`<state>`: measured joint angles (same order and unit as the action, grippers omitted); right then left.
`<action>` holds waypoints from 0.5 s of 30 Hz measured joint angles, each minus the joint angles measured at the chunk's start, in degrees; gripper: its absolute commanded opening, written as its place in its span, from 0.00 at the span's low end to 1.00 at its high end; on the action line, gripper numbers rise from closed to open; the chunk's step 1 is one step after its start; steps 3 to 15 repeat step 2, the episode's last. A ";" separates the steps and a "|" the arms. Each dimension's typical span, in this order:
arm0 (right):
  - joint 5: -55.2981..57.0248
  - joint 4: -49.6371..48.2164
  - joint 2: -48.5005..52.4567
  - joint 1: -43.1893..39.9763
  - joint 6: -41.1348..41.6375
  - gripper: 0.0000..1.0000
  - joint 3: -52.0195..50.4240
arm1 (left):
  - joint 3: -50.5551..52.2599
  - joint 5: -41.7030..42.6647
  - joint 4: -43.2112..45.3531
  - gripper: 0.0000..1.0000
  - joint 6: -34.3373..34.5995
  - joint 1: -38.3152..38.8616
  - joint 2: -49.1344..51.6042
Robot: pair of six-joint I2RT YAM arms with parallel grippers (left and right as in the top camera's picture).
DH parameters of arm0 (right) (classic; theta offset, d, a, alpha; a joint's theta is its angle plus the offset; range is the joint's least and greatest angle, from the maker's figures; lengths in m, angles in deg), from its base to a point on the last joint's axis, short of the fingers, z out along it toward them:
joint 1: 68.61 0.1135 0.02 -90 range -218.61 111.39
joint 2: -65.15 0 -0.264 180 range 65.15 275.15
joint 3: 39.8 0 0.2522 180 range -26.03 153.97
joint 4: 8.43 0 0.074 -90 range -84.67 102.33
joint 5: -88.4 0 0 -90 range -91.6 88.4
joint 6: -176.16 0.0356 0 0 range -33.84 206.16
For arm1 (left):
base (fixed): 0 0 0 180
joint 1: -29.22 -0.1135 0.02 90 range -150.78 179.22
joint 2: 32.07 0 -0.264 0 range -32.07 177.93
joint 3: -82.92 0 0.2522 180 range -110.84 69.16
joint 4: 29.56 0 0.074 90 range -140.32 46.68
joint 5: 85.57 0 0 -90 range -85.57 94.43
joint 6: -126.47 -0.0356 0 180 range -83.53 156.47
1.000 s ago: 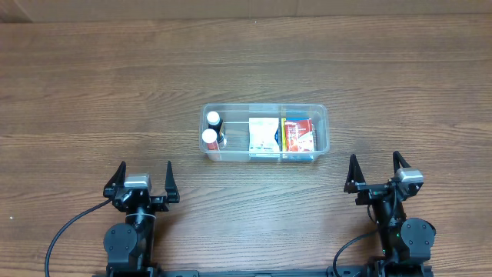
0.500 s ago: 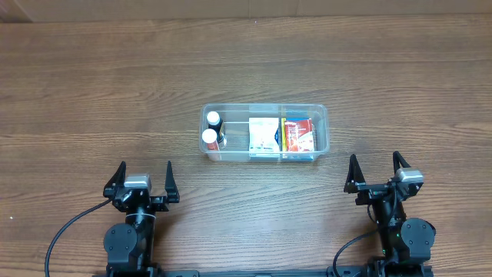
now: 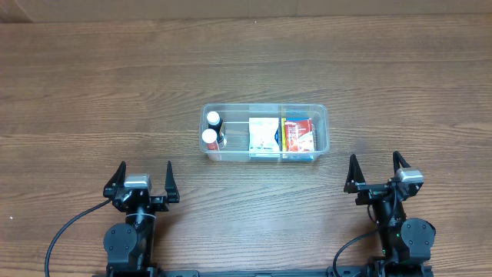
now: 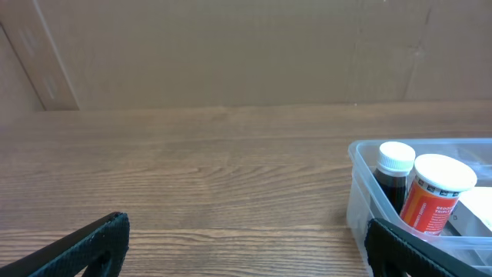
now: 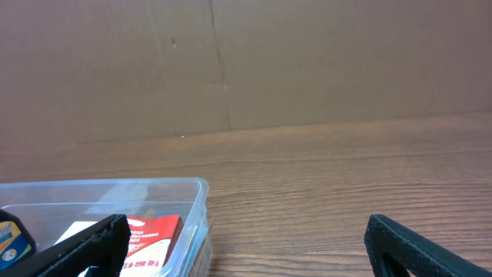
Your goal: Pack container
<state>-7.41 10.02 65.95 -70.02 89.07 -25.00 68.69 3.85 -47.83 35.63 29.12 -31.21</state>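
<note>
Nothing has moved since a second ago; both arms and every thing sit just where they did. I see the clear plastic tub with round corners, the container (image 3: 324,131), in the middle of the brown wooden counter (image 3: 115,77), a bit to the right. In its left end stand two small bottles side by side: a dark bottle with a white cap (image 3: 213,118) at the back and an orange-label bottle with a white cap (image 3: 208,136) in front of it. A flat white box (image 3: 263,135) lies in the middle part, and a red box (image 3: 301,135) lies in the right end. My left gripper (image 3: 145,165) is at the near edge, away from the tub, with its fingers spread wide and nothing in them. My right gripper (image 3: 374,160) is at the near edge too, just past the tub's right corner, also spread wide and holding nothing.
</note>
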 measured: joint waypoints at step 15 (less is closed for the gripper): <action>-0.02 0.02 0.00 0.00 0.02 1.00 0.00 | 0.00 -0.02 0.02 1.00 0.00 0.00 0.00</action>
